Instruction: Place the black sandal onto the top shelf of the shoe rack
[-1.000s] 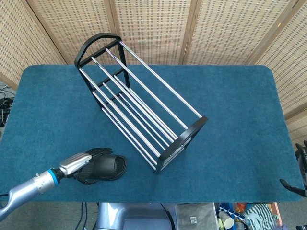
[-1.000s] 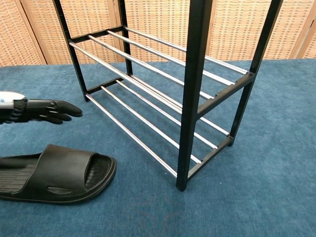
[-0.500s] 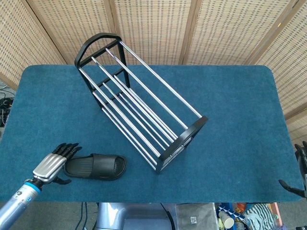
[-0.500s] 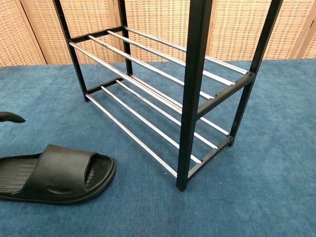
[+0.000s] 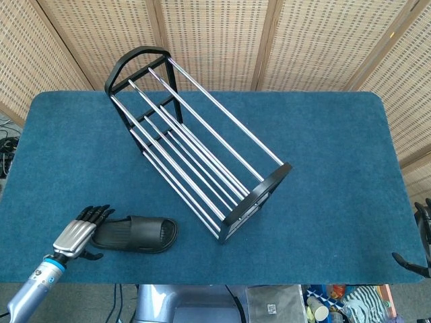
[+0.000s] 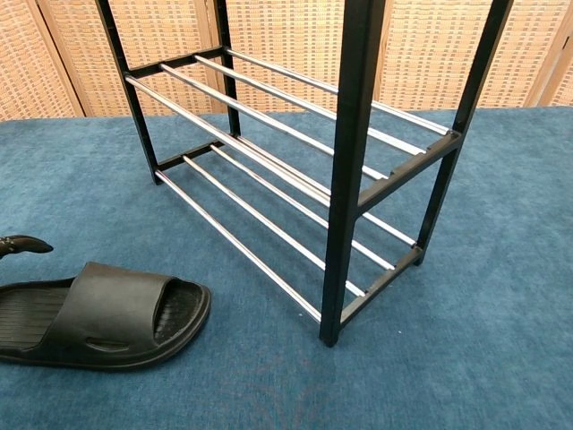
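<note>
Your shoe rack (image 5: 195, 145) stands on the blue table (image 5: 323, 168), its rails bare on all three shelves. The black sandal (image 5: 135, 234) lies flat on the table near the rack's front end, apart from it. Your left hand (image 5: 79, 230) sits at the sandal's heel, fingers (image 5: 94, 214) straight and slightly spread, holding nothing; whether it touches the heel is unclear. Your right hand (image 5: 421, 245) is cut off at the frame edge, but some of its fingers can be made out.

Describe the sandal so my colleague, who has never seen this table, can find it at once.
On the blue table, find the black-framed shoe rack with chrome bars standing in the middle. Near the table's front left edge, beside the left robot hand, lies the black sandal, flat on the cloth: the only shoe there, with a wide strap.
</note>
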